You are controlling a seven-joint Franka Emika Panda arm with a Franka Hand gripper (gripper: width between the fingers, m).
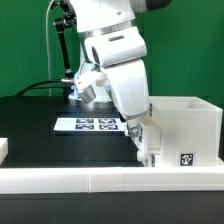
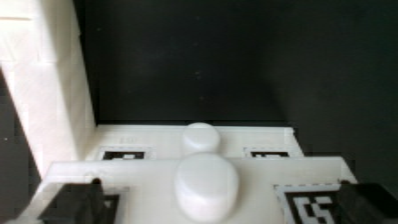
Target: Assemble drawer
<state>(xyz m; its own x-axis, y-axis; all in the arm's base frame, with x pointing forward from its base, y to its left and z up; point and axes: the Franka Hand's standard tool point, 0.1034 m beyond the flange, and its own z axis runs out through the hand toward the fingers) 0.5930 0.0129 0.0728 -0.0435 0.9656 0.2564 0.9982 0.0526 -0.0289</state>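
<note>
The shell (image 1: pixel 185 128) sits on the black table (image 1: pixel 30 115) at the exterior view's right, open side up, just behind the white rail (image 1: pixel 110 178) that runs along the front. A tray (image 2: pixel 199 160) is down by the arm's working end, close against the shell's left side; in the wrist view its tagged front faces the camera, with one knob (image 2: pixel 206 181) big and close and what looks like a second knob (image 2: pixel 201 136) beyond it, so both trays may be lined up there, though I can't be sure.

The gripper (image 2: pixel 206 205) stands over that front, its dark fingers (image 2: pixel 73 204) spread to either side of the near knob and not visibly pressing on anything; I'd call them released.

By my reckoning the job is partway: the parts are gathered together by the shell, but whether any tray is pushed fully home the pictures don't show. Seating and checking both trays looks to be what's left.

The marker board (image 1: pixel 90 124) lies flat behind the arm, clear of it all.
</note>
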